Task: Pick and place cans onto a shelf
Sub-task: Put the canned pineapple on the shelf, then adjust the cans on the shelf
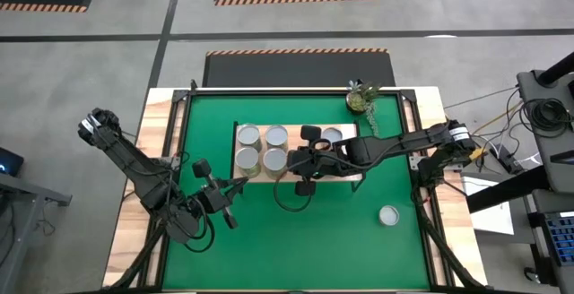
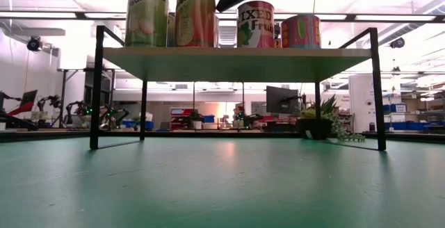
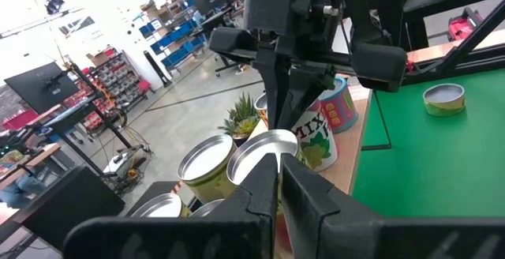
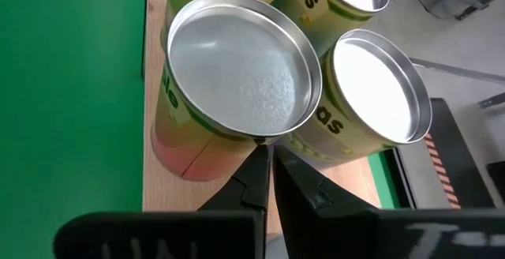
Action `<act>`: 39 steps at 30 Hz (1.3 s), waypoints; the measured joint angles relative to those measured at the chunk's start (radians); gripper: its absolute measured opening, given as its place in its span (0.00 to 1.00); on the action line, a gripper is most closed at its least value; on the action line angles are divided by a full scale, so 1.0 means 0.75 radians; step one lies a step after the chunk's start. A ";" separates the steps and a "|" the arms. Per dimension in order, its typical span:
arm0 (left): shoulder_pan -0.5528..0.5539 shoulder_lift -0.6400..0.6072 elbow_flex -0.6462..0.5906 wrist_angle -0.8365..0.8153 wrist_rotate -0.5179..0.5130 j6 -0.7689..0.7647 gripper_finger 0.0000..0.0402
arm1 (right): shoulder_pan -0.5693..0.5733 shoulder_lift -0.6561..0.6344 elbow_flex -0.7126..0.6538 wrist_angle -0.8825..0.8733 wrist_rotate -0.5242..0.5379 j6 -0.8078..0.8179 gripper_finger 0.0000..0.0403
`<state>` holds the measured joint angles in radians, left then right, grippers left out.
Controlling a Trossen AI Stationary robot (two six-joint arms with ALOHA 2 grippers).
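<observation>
Metal lids, silver and rimmed, sit right beyond the right gripper (image 4: 272, 172), whose two fingers are pressed together on nothing; its tips point at the lower rim of the nearest can (image 4: 237, 77), with more cans just behind. Beneath them lies the light wood of the shelf (image 4: 154, 204), and the overhead camera puts this pincer above the shelf's middle, four lids to one side of it and at least one to the other. Well away from it, down on the green mat (image 1: 296, 240), one lone can (image 1: 388, 215) waits. Farther off, the left gripper (image 1: 235, 186) hangs clenched and empty near the shelf's edge. These tins look rigid and probably fairly heavy, with smooth printed sides (slippery, I'd judge), so a grasp across the body below the rim seems safest. The table-level camera shows the fruit labels (image 2: 254, 25) and the potted plant (image 2: 321, 125) beyond; the overhead view shows the stray can's place.
</observation>
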<state>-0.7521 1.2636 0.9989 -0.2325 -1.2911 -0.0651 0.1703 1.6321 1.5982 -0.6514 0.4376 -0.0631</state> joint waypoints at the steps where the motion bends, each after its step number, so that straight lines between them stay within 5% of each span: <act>1: 0.000 0.000 0.000 0.000 0.000 0.000 0.00 | 0.000 0.000 0.000 0.003 0.000 -0.005 0.02; 39: 0.000 0.000 0.000 -0.016 0.000 0.000 0.00 | -0.143 -0.009 0.079 -0.057 0.067 -0.080 0.02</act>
<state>-0.7521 1.2636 0.9989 -0.2443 -1.2910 -0.0650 0.0628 1.6253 1.6575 -0.6941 0.4879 -0.1234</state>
